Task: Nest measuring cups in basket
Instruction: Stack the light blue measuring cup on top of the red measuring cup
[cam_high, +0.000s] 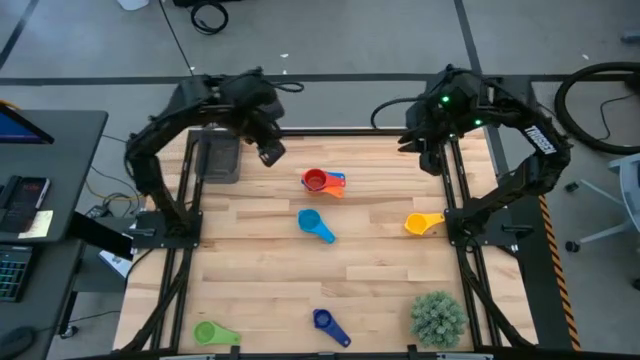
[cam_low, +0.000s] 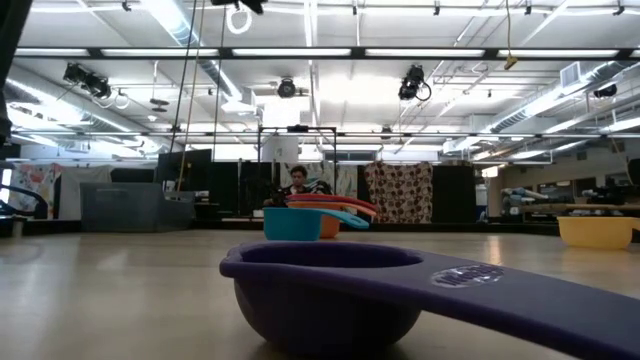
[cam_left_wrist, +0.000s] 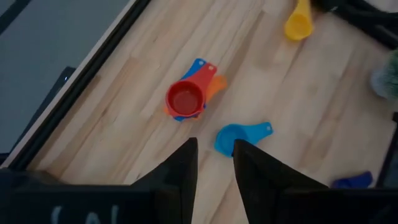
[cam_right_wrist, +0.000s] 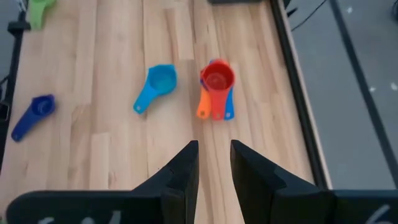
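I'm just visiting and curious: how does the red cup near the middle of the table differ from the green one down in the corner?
The red cup sits nested on top of other cups, an orange and a blue handle showing beneath it; the green cup lies alone. The red cup is toward the table's far middle, between the two arms; the green cup is at the near left corner, far from both. Neither is in the basket yet. Both are round scoops with short flat handles.

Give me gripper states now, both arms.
Left gripper: fingers slightly apart, holding nothing, raised near the basket.
Right gripper: fingers slightly apart, holding nothing, raised at the table's far right edge.
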